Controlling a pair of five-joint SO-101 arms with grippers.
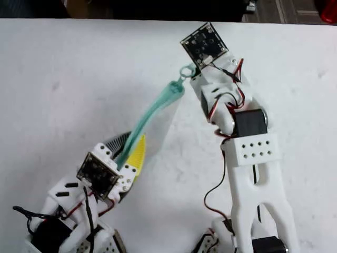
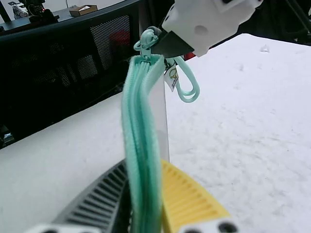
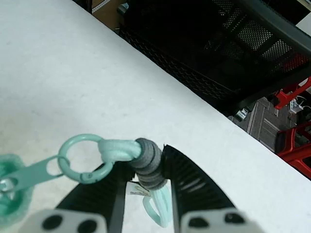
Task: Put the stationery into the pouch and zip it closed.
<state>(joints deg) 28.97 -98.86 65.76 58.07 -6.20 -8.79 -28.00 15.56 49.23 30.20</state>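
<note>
A clear pouch with a teal zipper (image 1: 150,113) hangs stretched above the table between both arms. My left gripper (image 1: 128,153) is shut on its near end, with the zipper edge (image 2: 143,145) running between the grey finger (image 2: 97,206) and the yellow finger (image 2: 192,201). At the far end, my right gripper (image 1: 192,74) is shut on the teal cord loop (image 3: 150,162) tied to the zipper pull's ring (image 3: 80,158). The slider (image 2: 148,41) sits at the far end, right by the right gripper (image 2: 172,43). The zipper looks closed along its visible length.
The white table (image 1: 63,79) spreads around both arms. Its far edge (image 1: 105,19) lies just beyond the right gripper, with a black mesh barrier (image 3: 228,53) behind it. The right arm's body (image 1: 253,153) takes up the right of the table.
</note>
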